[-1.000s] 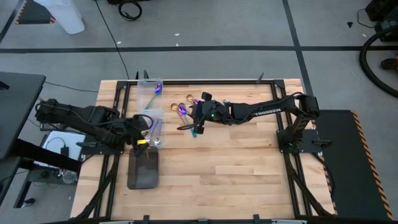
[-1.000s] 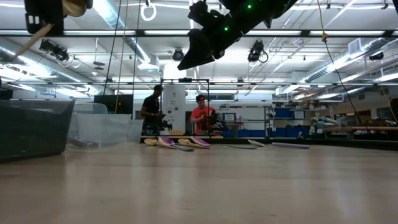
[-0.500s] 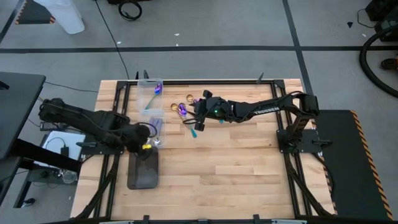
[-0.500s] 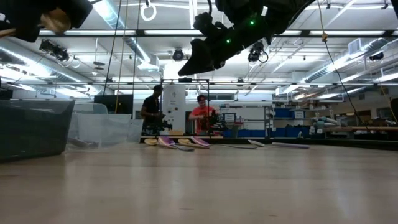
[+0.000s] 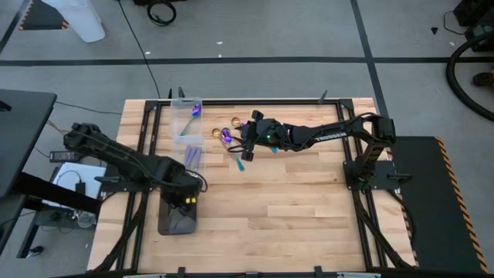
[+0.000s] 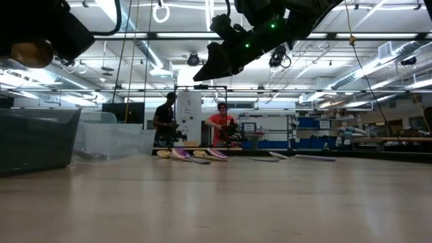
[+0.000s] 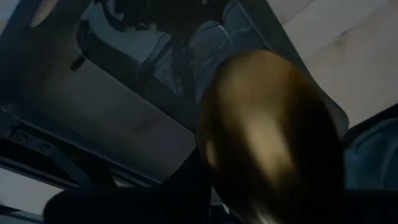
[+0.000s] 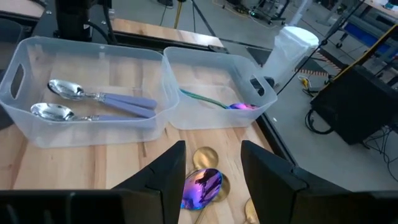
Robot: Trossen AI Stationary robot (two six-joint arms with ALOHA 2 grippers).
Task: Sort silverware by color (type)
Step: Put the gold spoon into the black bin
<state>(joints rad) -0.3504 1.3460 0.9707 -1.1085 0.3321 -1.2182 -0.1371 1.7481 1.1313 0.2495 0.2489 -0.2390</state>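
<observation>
One gold spoon (image 7: pixel 267 130) sits clamped in the left pincer (image 5: pixel 185 198).

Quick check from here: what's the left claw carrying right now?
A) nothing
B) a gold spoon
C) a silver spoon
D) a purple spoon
B: the left wrist view shows a gold spoon bowl right in front of the camera, with the left claw shut on it over the grey tray.

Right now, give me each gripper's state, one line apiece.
Left gripper: shut on a gold metal spoon, above the dark grey rectangular tray.
Right gripper: open, holding nothing, above an iridescent purple spoon.
</observation>
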